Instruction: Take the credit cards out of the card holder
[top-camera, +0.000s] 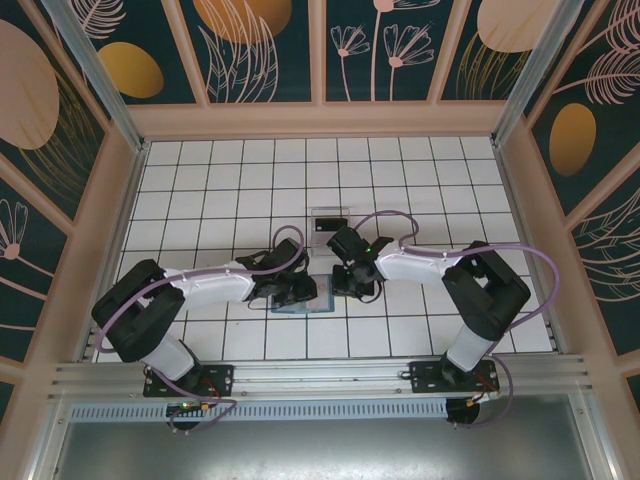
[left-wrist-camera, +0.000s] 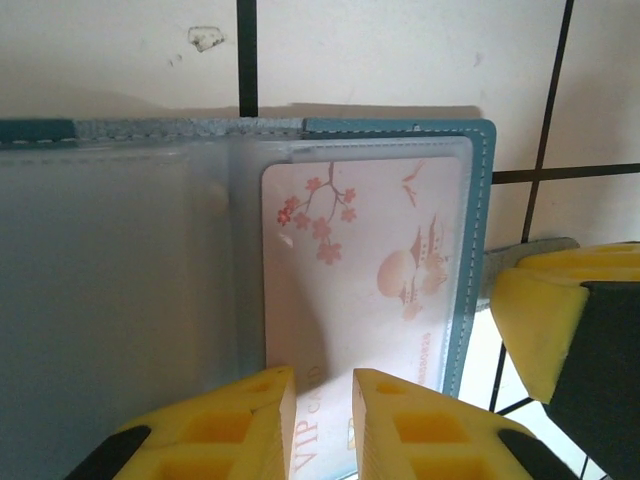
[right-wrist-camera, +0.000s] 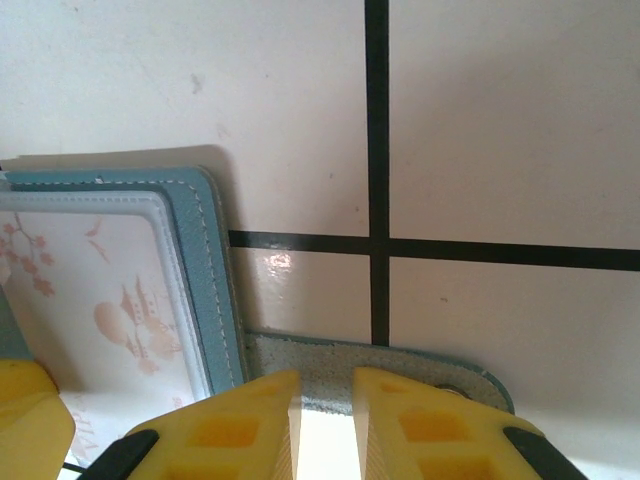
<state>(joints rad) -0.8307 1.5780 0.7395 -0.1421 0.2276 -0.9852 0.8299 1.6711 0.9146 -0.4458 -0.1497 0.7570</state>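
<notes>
Card holder (left-wrist-camera: 478, 230) lies open under both arms' lowered fingers (left-wrist-camera: 250, 425).

Two grippers, the left gripper (left-wrist-camera: 323, 420) and the right gripper (right-wrist-camera: 327, 420); one card holder (left-wrist-camera: 482, 200); one blossom-printed credit card (left-wrist-camera: 360, 260); one clear tray (top-camera: 328, 222), at the holder's 12 o'clock.

The left hand (left-wrist-camera: 322, 420) has yellow fingers (left-wrist-camera: 235, 425). Ahead of it the card (left-wrist-camera: 370, 270) is pale with pink blossoms and a pink tower. The wallet (left-wrist-camera: 483, 200) is teal-blue; its tab (right-wrist-camera: 400, 365) by the right hand (right-wrist-camera: 325, 420) is speckled grey. The surface (left-wrist-camera: 400, 60) is white with black lines.
</notes>
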